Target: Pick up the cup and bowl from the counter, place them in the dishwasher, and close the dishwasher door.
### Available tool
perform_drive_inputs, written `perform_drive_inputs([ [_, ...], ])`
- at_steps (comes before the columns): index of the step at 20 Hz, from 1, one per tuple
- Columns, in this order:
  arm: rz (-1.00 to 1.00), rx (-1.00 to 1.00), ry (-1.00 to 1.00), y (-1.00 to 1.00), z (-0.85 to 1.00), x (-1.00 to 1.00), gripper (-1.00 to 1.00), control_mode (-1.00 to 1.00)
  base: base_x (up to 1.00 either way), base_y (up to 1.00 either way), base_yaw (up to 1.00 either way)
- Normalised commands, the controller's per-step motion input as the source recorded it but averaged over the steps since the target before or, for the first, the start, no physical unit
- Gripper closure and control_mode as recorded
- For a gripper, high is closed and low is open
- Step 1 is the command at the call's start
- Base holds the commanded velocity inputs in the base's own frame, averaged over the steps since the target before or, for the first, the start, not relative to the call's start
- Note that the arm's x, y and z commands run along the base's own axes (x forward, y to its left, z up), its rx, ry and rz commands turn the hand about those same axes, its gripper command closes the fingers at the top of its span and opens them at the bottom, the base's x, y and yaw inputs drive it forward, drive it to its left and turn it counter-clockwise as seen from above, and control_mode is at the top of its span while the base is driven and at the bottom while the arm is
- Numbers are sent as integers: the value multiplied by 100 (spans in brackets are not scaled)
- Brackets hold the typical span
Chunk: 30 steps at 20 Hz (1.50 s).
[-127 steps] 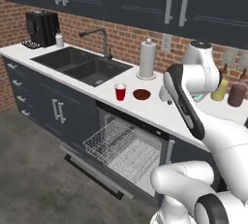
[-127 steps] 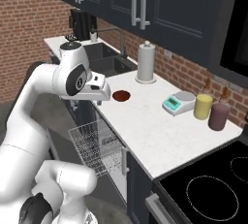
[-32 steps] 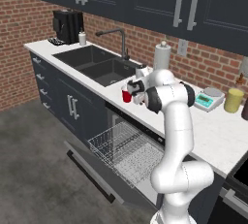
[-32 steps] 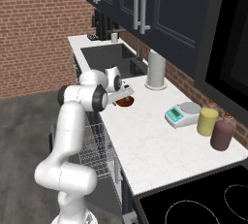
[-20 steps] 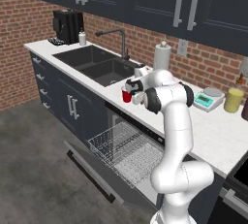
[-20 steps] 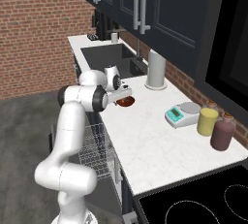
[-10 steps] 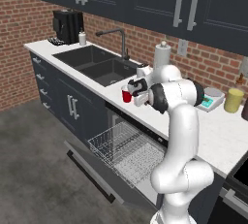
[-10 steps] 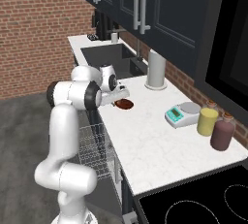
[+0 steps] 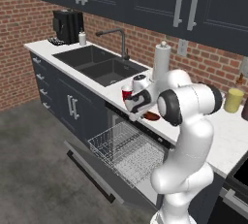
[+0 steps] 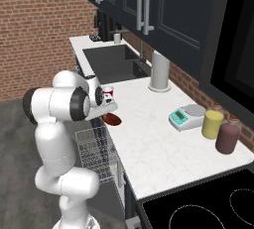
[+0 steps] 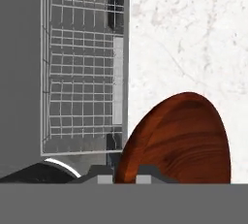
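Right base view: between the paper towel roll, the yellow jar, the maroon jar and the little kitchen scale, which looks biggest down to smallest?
1. Paper towel roll, clearly tallest, though farthest.
2-3. Maroon jar and yellow jar: alike; the maroon one sits nearer the camera, so unsure.
4. Kitchen scale: wide but flattest.

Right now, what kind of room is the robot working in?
A home-style kitchen, rendered in simulation: a sink with a tap set into the white counter, an open dishwasher with a wire rack below it, and a stovetop at the counter's end.

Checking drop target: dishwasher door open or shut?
Open. The dishwasher door hangs down flat, and the white wire rack is pulled out over it.
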Motion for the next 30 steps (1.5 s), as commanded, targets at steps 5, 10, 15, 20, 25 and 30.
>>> perform_drive_inputs([
  [5, 0, 0, 3, 100, -9, -96, 100, -100, 0, 0, 0],
  [10, 0, 3, 13, 100, -64, -32, 100, -100, 0, 0, 0],
  [15, 4, 5, 10, 100, -99, 8, 100, -100, 0, 0, 0],
  [20, 0, 0, -2, 58, -68, 67, 100, -100, 0, 0, 0],
  [25, 0, -1, -14, 5, -51, 72, 100, -100, 0, 0, 0],
  [30, 0, -5, -9, 2, -57, 61, 100, -100, 0, 0, 0],
])
